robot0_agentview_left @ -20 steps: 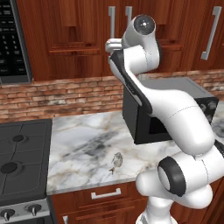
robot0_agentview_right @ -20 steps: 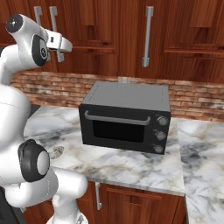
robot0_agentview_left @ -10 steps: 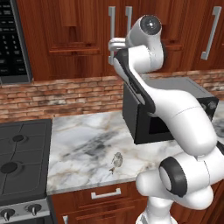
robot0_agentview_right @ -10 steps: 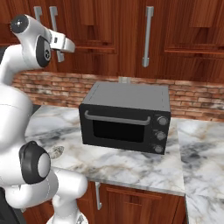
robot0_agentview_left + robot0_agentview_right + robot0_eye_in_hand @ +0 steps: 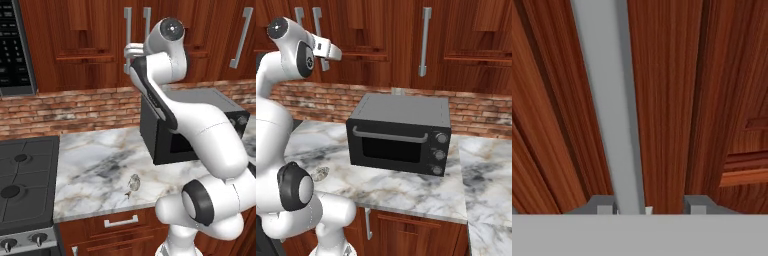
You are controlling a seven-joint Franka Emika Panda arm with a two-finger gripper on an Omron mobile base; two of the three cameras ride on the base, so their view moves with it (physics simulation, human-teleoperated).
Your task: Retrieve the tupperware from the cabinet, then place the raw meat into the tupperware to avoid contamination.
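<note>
The cabinet [image 5: 90,40] [image 5: 371,30] of reddish-brown wood hangs above the counter with its doors closed. My gripper [image 5: 128,50] [image 5: 331,50] [image 5: 647,206] is raised to it and open around one long silver bar handle [image 5: 128,25] [image 5: 318,20] [image 5: 604,100]. In the hand view the bar runs up between the two fingertips, close against the left one. The raw meat [image 5: 133,182] [image 5: 320,173], a small grey-brown lump, lies on the marble counter near its front edge, below the arm. The tupperware is out of view.
A black toaster oven [image 5: 210,97] [image 5: 401,135] stands on the counter right of the meat. A dark stove [image 5: 25,185] adjoins the counter on the left, with a black microwave [image 5: 12,45] above it. Drawers with short handles [image 5: 121,221] run below the counter.
The jaws are still open around the cabinet handle, and the hand has edged closer to the door. The meat and the oven have not moved.
</note>
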